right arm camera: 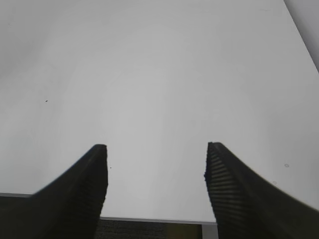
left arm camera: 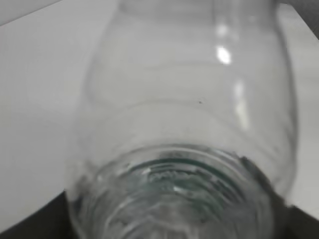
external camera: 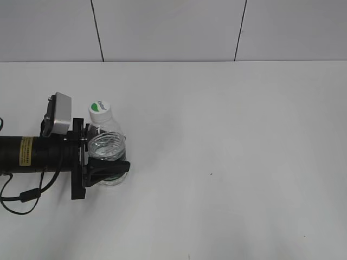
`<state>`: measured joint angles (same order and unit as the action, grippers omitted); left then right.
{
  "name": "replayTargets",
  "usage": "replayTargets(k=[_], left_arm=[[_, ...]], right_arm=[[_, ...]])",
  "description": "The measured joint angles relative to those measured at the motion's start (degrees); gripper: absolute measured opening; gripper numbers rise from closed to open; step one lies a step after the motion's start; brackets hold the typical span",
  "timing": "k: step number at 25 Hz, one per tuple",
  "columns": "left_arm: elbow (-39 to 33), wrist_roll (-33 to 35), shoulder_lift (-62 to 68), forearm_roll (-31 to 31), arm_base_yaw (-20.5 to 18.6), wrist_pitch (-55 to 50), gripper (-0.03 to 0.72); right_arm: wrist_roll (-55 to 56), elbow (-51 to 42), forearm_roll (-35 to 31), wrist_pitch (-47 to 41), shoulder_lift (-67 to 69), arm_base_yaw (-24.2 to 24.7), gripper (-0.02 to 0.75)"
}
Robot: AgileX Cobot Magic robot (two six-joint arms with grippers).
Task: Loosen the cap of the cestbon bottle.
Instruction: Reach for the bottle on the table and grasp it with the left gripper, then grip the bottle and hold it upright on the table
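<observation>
The cestbon bottle (external camera: 107, 146) stands upright at the left of the white table, clear plastic with ribbed shoulders. Its white cap (external camera: 100, 111) with a green half-disc logo sits on top. My left gripper (external camera: 105, 165) is shut on the bottle's lower body, coming in from the left; its fingers hide the green label. In the left wrist view the bottle (left arm camera: 189, 124) fills the frame, blurred. My right gripper (right arm camera: 155, 172) is open and empty over bare table; it does not show in the exterior view.
The white table (external camera: 227, 162) stretches to the right of the bottle. A white tiled wall (external camera: 173, 30) stands behind it. The table's near edge (right arm camera: 149, 219) shows under the right gripper. A black cable (external camera: 21, 195) trails from the left arm.
</observation>
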<state>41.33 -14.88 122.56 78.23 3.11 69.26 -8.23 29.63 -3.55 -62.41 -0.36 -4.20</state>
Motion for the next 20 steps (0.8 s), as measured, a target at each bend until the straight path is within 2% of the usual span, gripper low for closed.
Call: replayTargets(k=[2, 16, 20], left_arm=[[0.0, -0.05, 0.0, -0.06, 0.0, 0.0, 0.407], [0.0, -0.05, 0.0, 0.0, 0.05, 0.0, 0.407], [0.0, -2.4, 0.0, -0.97, 0.05, 0.0, 0.407]], right_arm=[[0.0, 0.0, 0.0, 0.0, 0.0, 0.0, 0.473], [0.0, 0.0, 0.0, 0.0, 0.0, 0.0, 0.473], [0.0, 0.0, 0.0, 0.0, 0.0, 0.0, 0.473]])
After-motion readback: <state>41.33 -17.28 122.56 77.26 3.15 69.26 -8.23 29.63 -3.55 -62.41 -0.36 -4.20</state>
